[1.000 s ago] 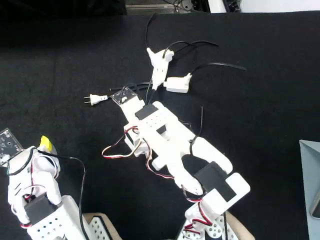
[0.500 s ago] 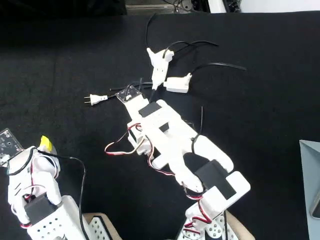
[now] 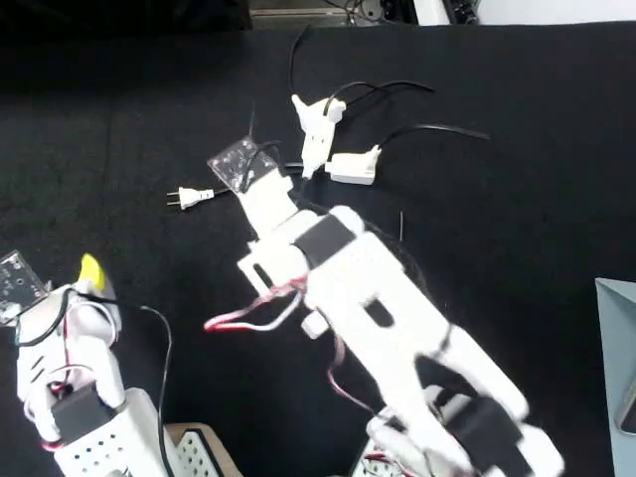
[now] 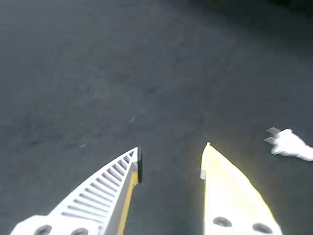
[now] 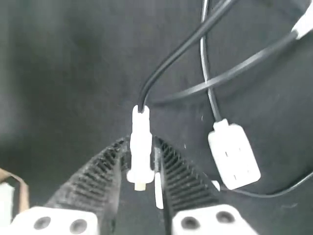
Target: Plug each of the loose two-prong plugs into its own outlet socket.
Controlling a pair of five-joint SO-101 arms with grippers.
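The right end effector [image 5: 140,143] is pinched narrow on a slim white plug [image 5: 140,122], one finger on each flank. The plug's long axis runs in line with the fingers, cable end pointing away from the wrist. My read is that the prongs face back toward the palm, though that tip is too tucked in to be sure.

Just beside it, apart and not touching, a white rectangular socket block [image 5: 234,156] lies flat on the black counter [image 3: 517,248], its long axis roughly parallel to the plug. That is the relation that matters. The socket sits off to the side and the plug probably faces the wrong way, so mating them looks to need a turn or a regrip. Black cables [image 5: 208,85] cross just beyond the plug and could snag.

From above, a long white socket piece [image 3: 316,134] and a blocky white socket piece [image 3: 353,167] sit close together mid-counter, toward the far edge. Which of them the wrist sees, I cannot tell. A loose white two-prong plug [image 3: 194,197] lies nearer the left edge than they do, prongs aimed at that edge.

The left end effector [image 4: 172,147] hangs wide and empty by the near left corner. It is the free one for that loose plug. A grey-blue object [image 3: 616,348] sits at the right edge, out of the way.
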